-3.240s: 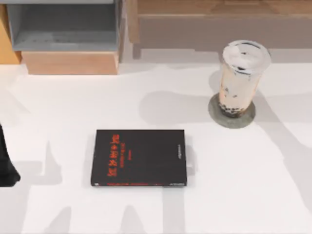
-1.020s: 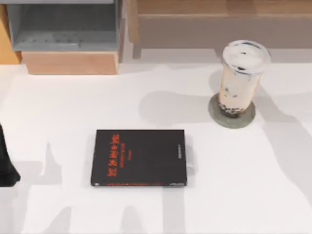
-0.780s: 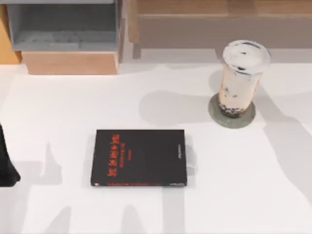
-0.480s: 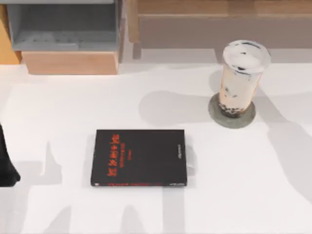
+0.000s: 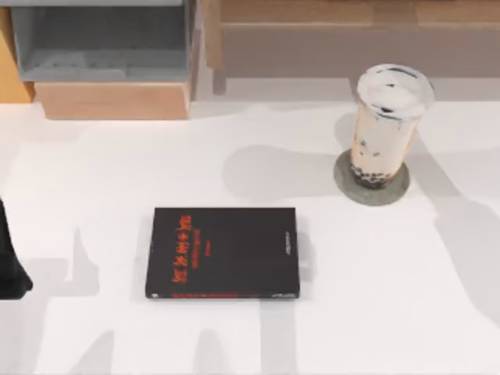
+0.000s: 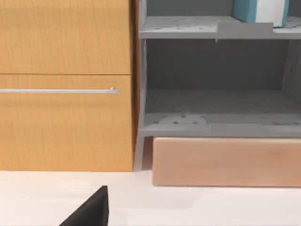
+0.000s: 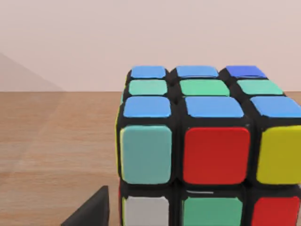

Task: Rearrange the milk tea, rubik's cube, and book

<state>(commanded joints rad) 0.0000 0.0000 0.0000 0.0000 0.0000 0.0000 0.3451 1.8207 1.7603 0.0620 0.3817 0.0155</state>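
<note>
A: Milk tea (image 5: 382,129) stands upright on a grey coaster (image 5: 372,180) at about two o'clock on the white table (image 5: 234,156); a black book (image 5: 223,252) with red lettering lies flat near the centre, toward six o'clock; the left arm (image 5: 12,262) is parked at nine o'clock, at the table's left edge.

B: And the cube?

A: The right wrist view has the rubik's cube (image 7: 207,146) close up on a wooden surface (image 7: 56,141); whether that claw is open, closed or gripping, I cannot tell; the same goes for the left.

B: How would it handle?

A: Judging by looks, light, rigid, smooth-stickered; take it on two opposite faces, squarely. The cup seems top-heavy and slippery; grip mid-body, below the lid.

B: The teal book?

A: The left wrist view shows the book (image 6: 261,10) on the upper grey shelf (image 6: 207,28), beside a wooden cabinet (image 6: 66,84); stiff, probably heavy.
</note>
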